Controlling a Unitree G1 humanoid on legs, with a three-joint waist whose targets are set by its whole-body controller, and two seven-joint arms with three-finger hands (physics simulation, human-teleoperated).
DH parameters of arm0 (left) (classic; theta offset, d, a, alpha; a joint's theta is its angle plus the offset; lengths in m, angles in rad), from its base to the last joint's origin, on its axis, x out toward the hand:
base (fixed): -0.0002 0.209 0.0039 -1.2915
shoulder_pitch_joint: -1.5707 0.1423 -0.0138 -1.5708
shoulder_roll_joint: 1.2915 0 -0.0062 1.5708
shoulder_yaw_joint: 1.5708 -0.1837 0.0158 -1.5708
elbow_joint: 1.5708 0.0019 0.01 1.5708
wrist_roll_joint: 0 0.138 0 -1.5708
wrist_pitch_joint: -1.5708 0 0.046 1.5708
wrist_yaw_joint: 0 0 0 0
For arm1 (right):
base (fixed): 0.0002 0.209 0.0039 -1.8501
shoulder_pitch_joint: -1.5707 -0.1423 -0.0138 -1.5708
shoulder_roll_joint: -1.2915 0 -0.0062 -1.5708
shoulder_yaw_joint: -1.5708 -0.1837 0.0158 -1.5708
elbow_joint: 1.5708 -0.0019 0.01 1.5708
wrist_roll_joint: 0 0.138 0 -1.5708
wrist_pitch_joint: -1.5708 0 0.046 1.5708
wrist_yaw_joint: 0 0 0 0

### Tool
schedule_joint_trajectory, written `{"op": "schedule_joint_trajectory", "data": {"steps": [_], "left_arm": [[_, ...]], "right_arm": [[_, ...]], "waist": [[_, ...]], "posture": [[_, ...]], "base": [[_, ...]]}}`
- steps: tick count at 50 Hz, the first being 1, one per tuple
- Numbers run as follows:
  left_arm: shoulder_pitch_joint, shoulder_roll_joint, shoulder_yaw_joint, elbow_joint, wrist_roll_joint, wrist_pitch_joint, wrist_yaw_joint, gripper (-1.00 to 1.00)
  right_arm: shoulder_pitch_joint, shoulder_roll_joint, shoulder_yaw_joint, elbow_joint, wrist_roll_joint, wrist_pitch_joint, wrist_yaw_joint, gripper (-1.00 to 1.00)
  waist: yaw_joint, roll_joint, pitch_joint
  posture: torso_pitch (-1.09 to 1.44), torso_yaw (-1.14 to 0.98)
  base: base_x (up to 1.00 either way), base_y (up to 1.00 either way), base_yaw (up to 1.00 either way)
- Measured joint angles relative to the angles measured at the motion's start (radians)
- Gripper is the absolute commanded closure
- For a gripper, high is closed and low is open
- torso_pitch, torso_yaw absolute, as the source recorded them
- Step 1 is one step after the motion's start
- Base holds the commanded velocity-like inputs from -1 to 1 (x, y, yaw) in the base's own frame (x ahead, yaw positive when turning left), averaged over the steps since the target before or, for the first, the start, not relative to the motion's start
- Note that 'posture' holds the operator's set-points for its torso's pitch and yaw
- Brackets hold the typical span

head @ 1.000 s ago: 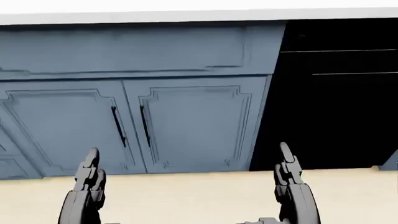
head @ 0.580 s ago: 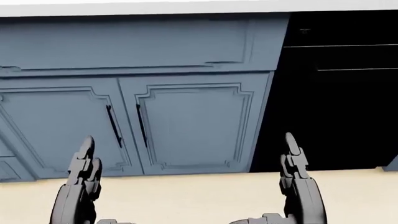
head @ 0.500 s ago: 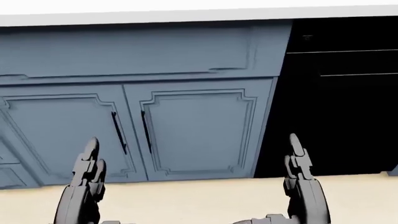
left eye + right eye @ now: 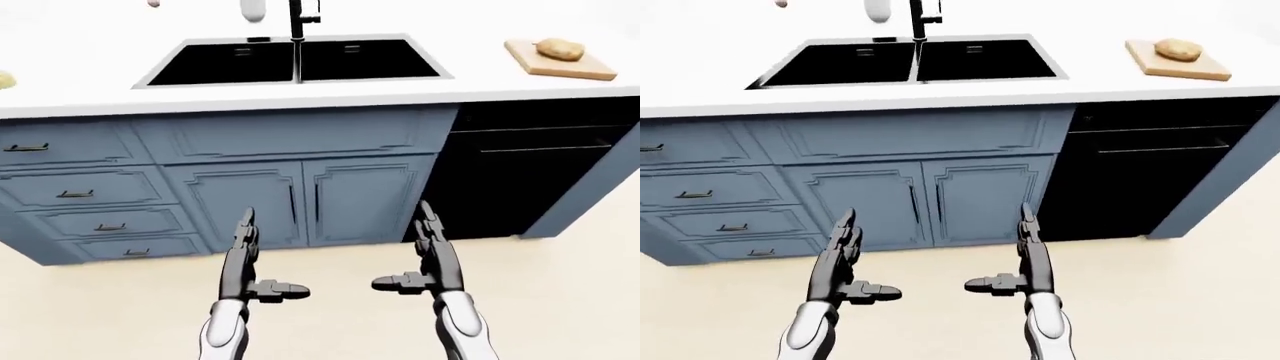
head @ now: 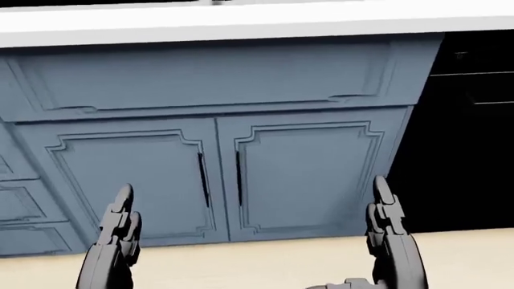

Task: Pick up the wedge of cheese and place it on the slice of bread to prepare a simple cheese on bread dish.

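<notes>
Left-eye view, both hands' fingers apart and empty, left hand (image 4: 245,266), right hand (image 4: 425,262), cutting board (image 4: 560,61) fully in view

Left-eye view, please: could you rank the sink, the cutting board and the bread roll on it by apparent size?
1. Sink, a black double basin, by far the largest.
2. Cutting board, lying on the counter at the right.
3. Bread roll, smallest, resting on the board.
All sit at a similar distance, so the order is reliable.

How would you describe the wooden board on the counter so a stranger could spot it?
Start at the black double sink in the white counter, then look toward the left-eye view's right. The board lies above the black appliance, the only tan slab, carrying one brownish lump.
</notes>
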Motion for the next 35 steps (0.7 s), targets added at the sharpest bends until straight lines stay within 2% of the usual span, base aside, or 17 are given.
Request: {"op": "schedule_joint_trajectory", "data": {"steps": [2,5,6,8,9,11,12,16,18,22,24,25,28,30,33,34,35], "left_arm": [[-0.005,0.001,0.006,-0.014,0.0,-0.005,0.002,-1.0],[-0.01,0.002,0.009,-0.027,0.0,-0.015,0.005,-1.0],[-0.01,0.002,0.008,-0.03,-0.001,-0.016,0.005,-1.0],[-0.007,0.003,0.009,-0.036,-0.001,-0.018,0.005,-1.0],[-0.007,0.012,0.017,-0.022,0.0,-0.016,0.006,-1.0],[0.0,0.014,0.031,-0.011,0.001,-0.007,0.01,-1.0],[0.003,0.014,0.035,-0.016,0.001,-0.006,0.013,-1.0],[0.002,0.01,0.023,-0.023,0.005,-0.013,0.015,-1.0],[0.005,0.007,0.012,-0.024,0.006,-0.013,0.01,-1.0],[0.012,0.006,0.006,-0.032,0.01,-0.015,0.005,-1.0],[0.012,0.005,0.006,-0.043,0.013,-0.019,0.006,-1.0],[0.013,0.0,0.002,-0.039,0.014,-0.022,0.006,-1.0],[0.03,-0.004,-0.015,-0.022,0.019,-0.019,0.002,-1.0],[0.025,-0.003,-0.013,-0.033,0.02,-0.017,0.001,-1.0],[0.016,-0.004,-0.011,-0.053,0.02,-0.027,0.002,-1.0],[0.017,-0.003,-0.01,-0.056,0.02,-0.03,0.002,-1.0],[0.014,0.005,-0.004,-0.05,0.02,-0.03,0.003,-1.0]], "right_arm": [[-0.004,0.0,0.004,-0.009,0.0,-0.002,0.001,-1.0],[-0.007,0.0,0.008,-0.013,0.0,-0.009,0.003,-1.0],[-0.007,0.0,0.008,-0.013,0.0,-0.009,0.004,-1.0],[-0.01,0.001,0.01,-0.017,-0.001,-0.009,0.005,-1.0],[-0.014,0.012,0.018,-0.006,-0.002,-0.008,0.005,-1.0],[-0.007,0.016,0.037,0.006,-0.002,-0.003,0.011,-1.0],[-0.005,0.015,0.041,0.009,-0.002,-0.001,0.014,-1.0],[-0.014,0.009,0.027,0.018,-0.001,-0.004,0.016,-1.0],[-0.018,0.007,0.017,0.012,0.0,-0.011,0.011,-1.0],[-0.018,0.008,0.018,0.006,0.002,-0.02,0.008,-1.0],[-0.017,0.006,0.02,0.002,0.003,-0.022,0.009,-1.0],[-0.016,0.003,0.016,0.008,0.004,-0.022,0.009,-1.0],[0.003,0.001,0.006,0.026,0.004,-0.012,0.007,-1.0],[-0.001,-0.001,0.003,0.015,0.005,-0.011,0.005,-1.0],[-0.008,-0.002,0.001,-0.004,0.006,-0.023,0.005,-1.0],[-0.008,-0.002,0.003,-0.009,0.007,-0.026,0.005,-1.0],[-0.01,0.008,0.008,-0.006,0.007,-0.028,0.006,-1.0]], "waist": [[0.003,0.022,0.006],[0.004,0.074,0.016],[0.006,0.093,0.015],[0.017,0.151,0.001],[0.028,0.146,-0.004],[0.045,0.145,0.004],[0.048,0.135,0.004],[0.039,0.07,0.013],[0.034,0.052,0.019],[0.029,0.031,0.022],[0.021,0.018,0.015],[0.009,0.024,0.016],[0.006,0.013,-0.004],[0.008,0.03,0.0],[0.008,0.09,0.017],[0.014,0.122,0.013],[0.024,0.132,0.008]], "posture": [[0.0,0.0],[0.0,0.0],[0.0,0.0],[0.0,0.0],[0.0,0.0],[0.0,0.0],[0.0,0.0],[0.0,0.0],[0.0,0.0],[0.0,0.0],[0.0,0.0],[0.0,0.0],[0.0,0.0],[0.0,0.0],[0.0,0.0],[0.0,0.0],[0.0,0.0]], "base": [[-0.08,0.7,0.0],[-0.09,0.71,0.0],[-0.12,0.71,0.0],[-0.14,0.72,0.0],[-0.15,0.72,0.0],[-0.16,0.72,0.0],[-0.15,0.73,0.0],[-0.15,0.72,0.0],[-0.16,0.73,0.0],[-0.16,0.72,0.0],[-0.16,0.72,0.0],[-0.16,0.73,0.0],[-0.16,0.72,0.0],[-0.16,0.73,0.0],[-0.15,0.72,0.0],[-0.16,0.73,0.0],[-0.16,0.73,0.0]]}}
